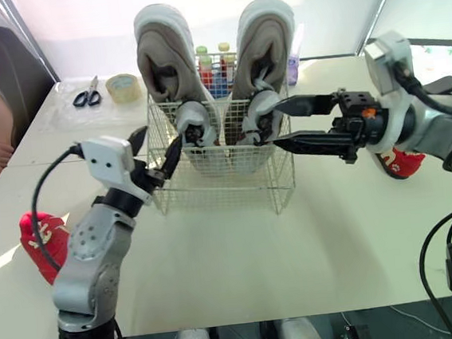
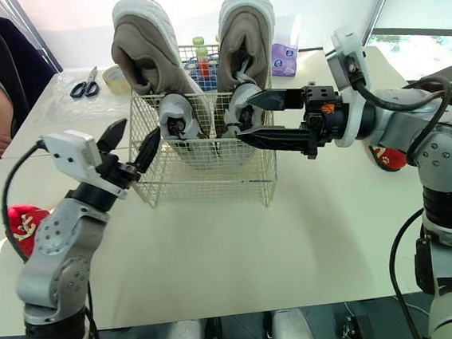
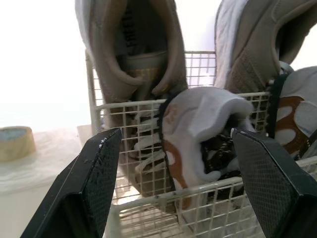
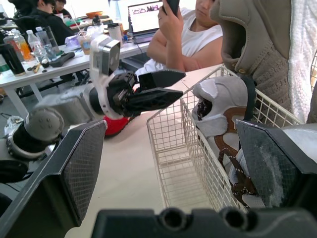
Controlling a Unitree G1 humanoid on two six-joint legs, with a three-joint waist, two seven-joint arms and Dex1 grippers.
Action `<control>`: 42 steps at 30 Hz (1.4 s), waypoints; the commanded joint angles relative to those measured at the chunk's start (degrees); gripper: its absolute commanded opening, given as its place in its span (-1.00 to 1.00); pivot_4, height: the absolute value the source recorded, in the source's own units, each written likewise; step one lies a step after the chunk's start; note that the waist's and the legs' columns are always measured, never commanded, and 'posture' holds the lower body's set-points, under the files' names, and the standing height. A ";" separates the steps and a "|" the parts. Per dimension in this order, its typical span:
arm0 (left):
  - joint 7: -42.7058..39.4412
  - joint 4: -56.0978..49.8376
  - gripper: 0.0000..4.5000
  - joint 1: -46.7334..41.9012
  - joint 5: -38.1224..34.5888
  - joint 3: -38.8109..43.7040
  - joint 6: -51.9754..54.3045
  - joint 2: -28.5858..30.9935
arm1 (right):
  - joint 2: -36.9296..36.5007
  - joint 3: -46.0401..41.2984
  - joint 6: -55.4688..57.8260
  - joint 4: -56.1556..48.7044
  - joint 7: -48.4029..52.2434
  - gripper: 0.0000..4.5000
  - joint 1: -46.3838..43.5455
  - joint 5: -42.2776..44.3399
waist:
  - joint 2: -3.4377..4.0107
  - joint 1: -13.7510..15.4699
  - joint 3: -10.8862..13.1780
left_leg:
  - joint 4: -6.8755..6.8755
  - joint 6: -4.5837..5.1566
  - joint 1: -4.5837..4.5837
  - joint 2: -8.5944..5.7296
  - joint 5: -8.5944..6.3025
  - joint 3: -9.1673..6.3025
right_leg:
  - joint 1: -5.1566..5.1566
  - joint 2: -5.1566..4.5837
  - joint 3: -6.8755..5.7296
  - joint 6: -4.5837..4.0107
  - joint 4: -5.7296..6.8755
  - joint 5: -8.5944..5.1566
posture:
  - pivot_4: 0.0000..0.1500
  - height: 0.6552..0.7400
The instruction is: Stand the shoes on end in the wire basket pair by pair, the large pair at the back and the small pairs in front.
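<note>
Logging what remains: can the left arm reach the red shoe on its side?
Probably yes: the left end effector is open and empty, and the red shoe lies uncovered on the table beside that arm.

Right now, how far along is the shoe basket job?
Done: large grey pair stands on end at the back of the wire basket, small grey-brown pair in front. In hand: nothing; left gripper and right gripper are open beside the basket. To do: left red shoe and right red shoe lie on the table.
</note>
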 commanded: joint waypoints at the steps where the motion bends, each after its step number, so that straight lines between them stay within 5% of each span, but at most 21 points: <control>1: -1.25 -5.35 0.60 -1.70 -13.26 8.31 7.61 5.29 | -1.23 -0.50 -0.06 -0.34 0.83 1.00 0.12 -0.47 | -0.02 -0.02 0.02 | 0.00 0.00 -0.01 0.00 0.00 0.00 | 0.00 0.00 0.00 0.00 -0.01 0.00 | 1.00 1.00; 3: -1.52 -6.00 0.60 -2.45 -21.68 12.24 10.65 8.58 | -1.79 -1.45 0.34 0.36 0.74 1.00 0.75 -0.27 | 0.01 -0.03 0.04 | -0.01 0.00 -0.02 0.02 0.00 -0.03 | -0.01 0.01 0.01 0.00 -0.03 0.00 | 1.00 1.00; 7: -1.63 -5.16 0.99 -4.15 -37.54 15.78 16.49 16.33 | -2.74 -7.92 1.36 4.71 -2.19 1.00 1.38 1.96 | 0.01 0.18 0.06 | -0.02 -0.01 -0.04 0.01 0.00 -0.04 | 0.02 -0.01 0.00 0.00 -0.15 0.00 | 1.00 1.00; 13: -4.20 -5.70 0.99 -8.41 -56.61 7.01 20.39 22.80 | -5.39 -21.46 -1.24 9.85 -14.96 1.00 9.80 -4.07 | 0.03 0.58 0.05 | -0.04 0.13 -0.09 -0.06 -0.09 -0.06 | 0.27 -0.01 -0.07 -0.01 -0.65 0.00 | 1.00 1.00; 17: -1.75 -8.57 0.99 -9.15 -58.75 -0.83 18.51 19.61 | -3.96 -28.16 -8.19 6.73 -22.32 1.00 20.12 -12.44 | 0.10 0.22 0.03 | -0.10 0.20 -0.08 -0.13 -0.13 0.06 | 0.26 0.00 0.01 0.08 -0.69 0.04 | 1.00 1.00; 22: -8.38 -8.58 0.99 -4.20 -57.81 -2.27 18.70 21.24 | -1.40 -35.04 -13.47 5.36 -25.86 1.00 34.76 -18.85 | 0.33 -0.01 -0.01 | -0.20 0.09 -0.02 -0.09 -0.07 0.04 | 0.24 0.16 0.02 0.15 -0.65 0.00 | 1.00 1.00; 29: -11.30 -9.63 0.99 -2.85 -55.35 -3.23 18.23 24.03 | 6.29 -34.64 -20.51 8.88 -27.05 1.00 46.42 -23.94 | 0.53 0.00 -0.08 | -0.19 0.05 0.09 -0.05 -0.05 0.01 | 0.30 0.26 0.07 0.09 -0.67 -0.19 | 1.00 1.00; 42: -8.58 -11.18 0.99 -0.88 -56.32 -2.01 17.20 28.39 | 10.85 -23.58 -35.85 31.47 -29.52 1.00 32.63 -32.62 | 0.87 -0.13 -0.17 | -0.20 0.08 0.10 -0.08 -0.07 0.12 | 0.24 0.32 0.34 -0.05 -0.67 -0.14 | 1.00 1.00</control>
